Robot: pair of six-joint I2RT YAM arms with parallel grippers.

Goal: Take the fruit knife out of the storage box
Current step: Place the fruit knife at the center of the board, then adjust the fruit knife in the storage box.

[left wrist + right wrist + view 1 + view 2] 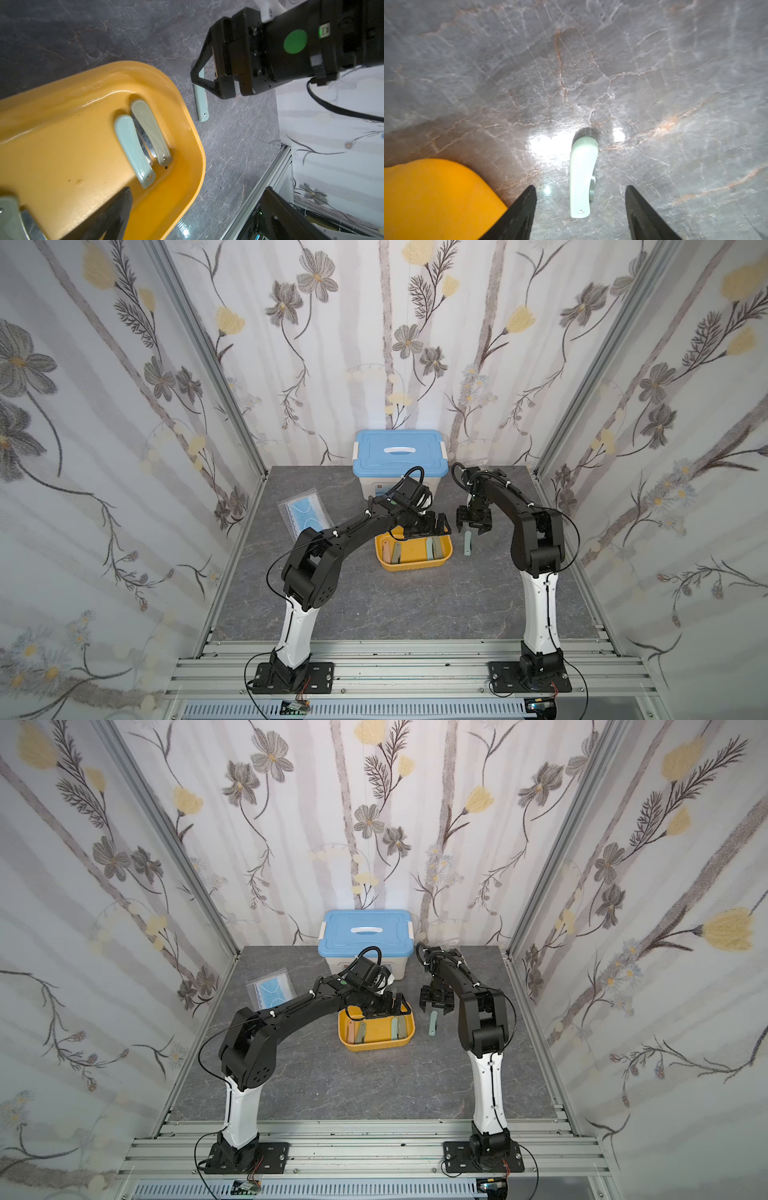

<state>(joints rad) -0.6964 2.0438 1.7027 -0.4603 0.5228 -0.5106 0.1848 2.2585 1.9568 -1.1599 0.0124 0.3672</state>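
The storage box [415, 566] [376, 1045] is a shallow yellow tub at mid-table, and several folded fruit knives lie in it. Two of them, pale green [135, 149] and grey-beige [149, 131], lie side by side near one end. One more pale green fruit knife [468, 544] [433, 1026] [201, 101] [582, 176] lies on the table just right of the box. My right gripper [473, 526] [580, 207] hangs open over it, its fingers apart from the handle on both sides. My left gripper [438, 524] [197, 218] is open over the box's far right corner and holds nothing.
A white box with a blue handled lid [399, 456] stands behind the yellow tub by the back wall. A clear bag of blue face masks [303, 512] lies at the left. Aluminium posts and papered walls close in three sides of the table.
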